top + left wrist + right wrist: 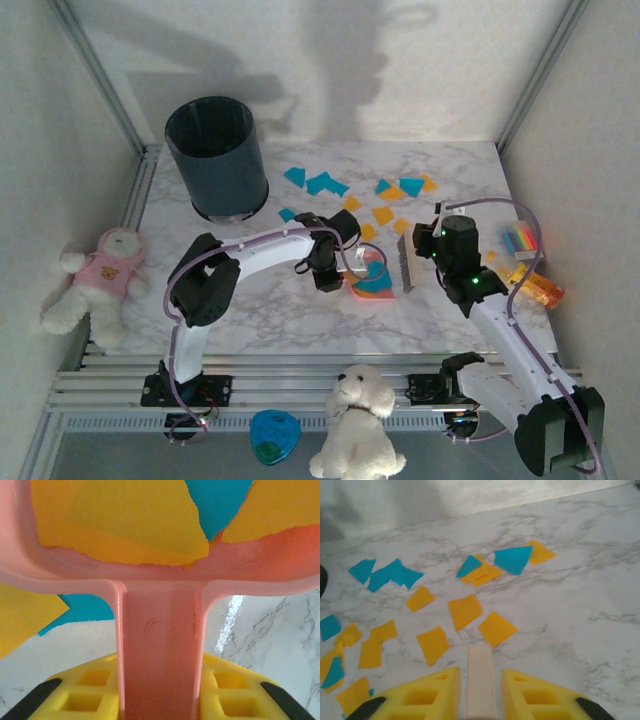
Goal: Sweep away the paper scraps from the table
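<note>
Orange-yellow and teal paper scraps (384, 214) lie scattered across the far middle of the marble table (260, 310); more of these scraps (464, 611) spread ahead of my right gripper. My left gripper (335, 275) is shut on the handle of a pink dustpan (159, 645), whose pan (372, 282) rests on the table with orange and teal scraps (140, 525) inside. My right gripper (425, 250) is shut on the cream handle (480, 680) of a small brush (405, 263), which stands just right of the dustpan. Yellow fingers (90, 692) flank the pink handle.
A dark round bin (215, 155) stands at the back left. A striped multicoloured block (520, 238) and an orange bottle-like toy (540, 288) sit by the right edge. A teddy (100, 280) lies off the left side, a white plush dog (355, 420) on the front rail.
</note>
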Controlling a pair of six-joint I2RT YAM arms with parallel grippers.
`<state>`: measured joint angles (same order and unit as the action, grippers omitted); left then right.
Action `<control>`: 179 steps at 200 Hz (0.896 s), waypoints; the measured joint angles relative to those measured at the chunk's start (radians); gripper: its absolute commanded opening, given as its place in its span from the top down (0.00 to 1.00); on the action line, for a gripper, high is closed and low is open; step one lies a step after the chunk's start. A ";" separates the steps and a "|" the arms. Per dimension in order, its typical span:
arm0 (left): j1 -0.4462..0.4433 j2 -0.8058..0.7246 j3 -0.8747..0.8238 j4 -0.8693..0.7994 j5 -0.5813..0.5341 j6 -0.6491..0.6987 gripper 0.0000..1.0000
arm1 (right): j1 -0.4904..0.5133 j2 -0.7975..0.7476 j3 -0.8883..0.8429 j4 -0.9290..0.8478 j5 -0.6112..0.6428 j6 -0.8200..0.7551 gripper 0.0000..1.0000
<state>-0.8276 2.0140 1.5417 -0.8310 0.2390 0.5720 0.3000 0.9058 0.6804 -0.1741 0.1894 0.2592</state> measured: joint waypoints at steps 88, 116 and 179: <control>0.048 -0.092 -0.023 0.100 0.054 -0.093 1.00 | 0.000 -0.023 0.000 -0.058 0.108 -0.026 1.00; 0.076 -0.127 -0.023 0.133 0.064 -0.149 1.00 | 0.000 -0.023 0.000 -0.065 0.122 -0.032 1.00; 0.131 -0.138 -0.017 0.154 0.108 -0.202 1.00 | 0.000 -0.023 -0.001 -0.073 0.122 -0.039 1.00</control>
<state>-0.6968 1.8759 1.5246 -0.6769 0.3473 0.3698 0.3000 0.8833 0.6796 -0.2470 0.3119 0.2207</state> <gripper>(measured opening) 0.259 0.261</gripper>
